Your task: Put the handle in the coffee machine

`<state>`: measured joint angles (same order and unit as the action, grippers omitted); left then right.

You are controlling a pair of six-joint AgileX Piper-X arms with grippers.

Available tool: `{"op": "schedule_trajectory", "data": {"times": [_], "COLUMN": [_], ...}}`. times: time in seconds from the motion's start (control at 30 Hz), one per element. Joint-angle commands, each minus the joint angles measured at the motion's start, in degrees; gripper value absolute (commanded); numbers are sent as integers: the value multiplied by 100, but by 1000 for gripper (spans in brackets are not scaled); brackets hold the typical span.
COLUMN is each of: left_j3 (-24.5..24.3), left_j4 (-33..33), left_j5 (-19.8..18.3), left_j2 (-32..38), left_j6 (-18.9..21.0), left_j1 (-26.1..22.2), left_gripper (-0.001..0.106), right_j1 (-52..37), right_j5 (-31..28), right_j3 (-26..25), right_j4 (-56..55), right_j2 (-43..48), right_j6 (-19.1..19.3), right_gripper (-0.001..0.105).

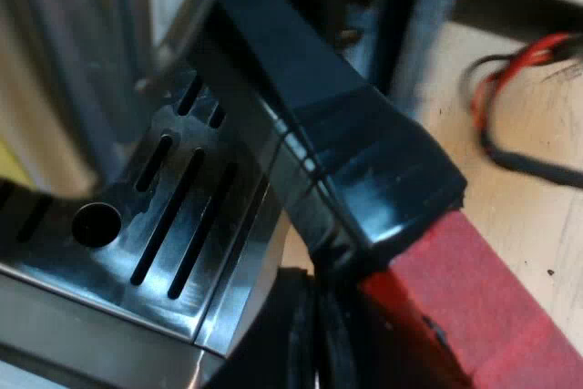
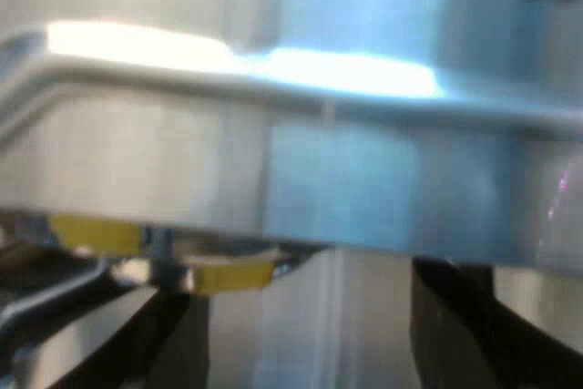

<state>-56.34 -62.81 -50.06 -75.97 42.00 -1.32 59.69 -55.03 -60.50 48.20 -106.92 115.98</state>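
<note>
The holder's dark handle (image 1: 337, 143) runs from under the espresso machine's front down to its red end (image 1: 474, 316), just above the slotted metal drip tray (image 1: 173, 216). My left gripper (image 1: 319, 343) is dark and very close under the handle where black meets red, and seems shut on it. The holder's metal basket is hidden. In the right wrist view, my right gripper (image 2: 301, 343) is hard up against the machine's shiny metal body (image 2: 273, 170). Its black fingers (image 2: 474, 334) stand wide apart with nothing between them.
A pale wooden tabletop (image 1: 519, 198) lies beside the drip tray, with red and black cables (image 1: 510, 88) on it. Small yellow patches (image 2: 228, 272) show under the machine's metal edge near my right fingers.
</note>
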Motion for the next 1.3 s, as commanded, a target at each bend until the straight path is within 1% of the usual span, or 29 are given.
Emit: {"op": "schedule_trajectory", "data": {"times": [0.03,0.1,0.2,0.3,0.47,0.53,0.57,0.6,0.63,0.73,0.83,0.9,1.0,1.03,1.07,1.17,1.23,1.3], "left_j3": [-65,-65,-65,-65,-65,-65,-65,-65,-65,-65,-65,-65,-65,-65,-65,-65,-65,-65], "left_j4": [-10,-10,-10,-10,-53,-65,-79,-109,-139,-139,-139,-139,-184,-190,-187,-213,-213,-213], "left_j5": [-783,-783,-783,-783,-783,-783,-738,-641,-604,-519,-456,-285,-141,-31,8,179,391,526], "left_j2": [70,70,70,70,120,162,218,283,332,410,446,446,446,446,446,446,446,446], "left_j6": [58,58,13,12,12,12,12,12,32,169,480,562,607,720,753,942,1198,1361], "left_j1": [114,114,114,114,114,114,114,114,114,114,114,114,204,296,324,630,866,1022], "left_gripper": [0,0,0,0,0,0,0,0,0,0,0,0,0,0,0,0,0,0], "right_j1": [10,48,72,296,425,638,682,826,894,1013,1237,1384,1590,1662,1678,1829,1953,2033], "right_j5": [-131,-131,-131,25,24,138,131,133,150,268,393,393,379,347,322,156,82,71], "right_j3": [325,512,618,1016,1124,1201,1200,1200,1200,1200,1200,1200,1200,1200,1200,1200,1200,1200], "right_j4": [-144,-208,-293,-674,-913,-1456,-1652,-2103,-2277,-2611,-3020,-3171,-3319,-3346,-3350,-3411,-3480,-3623], "right_j2": [425,638,768,1310,1527,1914,2024,2338,2466,2682,3014,3158,3373,3419,3437,3543,3639,3739], "right_j6": [-56,-56,-56,-56,-56,-259,-357,-512,-524,-540,-616,-703,-703,-703,-703,-703,-703,-703], "right_gripper": [52,52,52,52,52,52,52,52,52,52,52,52,52,52,52,52,52,52]}}
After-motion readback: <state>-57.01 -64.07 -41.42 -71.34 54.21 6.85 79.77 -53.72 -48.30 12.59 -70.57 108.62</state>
